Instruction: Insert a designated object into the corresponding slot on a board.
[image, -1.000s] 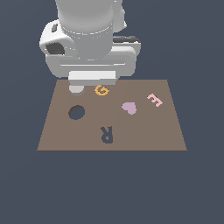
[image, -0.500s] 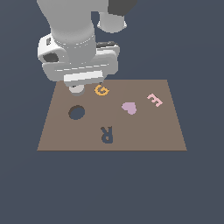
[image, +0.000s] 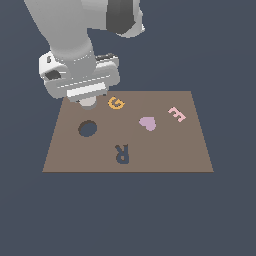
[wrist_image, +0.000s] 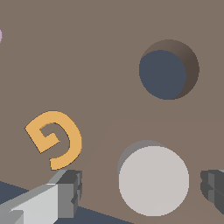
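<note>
The off-white round peg (wrist_image: 153, 180) stands upright on the brown board (image: 165, 155), just behind the dark round hole (image: 87, 128) and beside the orange G (image: 116, 103). In the exterior view only the peg's lower part (image: 88, 102) shows under the grey hand. My gripper (wrist_image: 142, 189) straddles the peg and is open. A gap shows between the peg and each of the two fingers (wrist_image: 70, 191). The hole (wrist_image: 167, 70) is empty.
The board also bears a lilac heart (image: 147, 123), a pink E (image: 176, 114) and an empty R-shaped hole. The arm's bulk rises over the board's far corner on the exterior view's left.
The hand has shifted toward the exterior view's left and come down a little over the peg. The peg has stayed in place.
</note>
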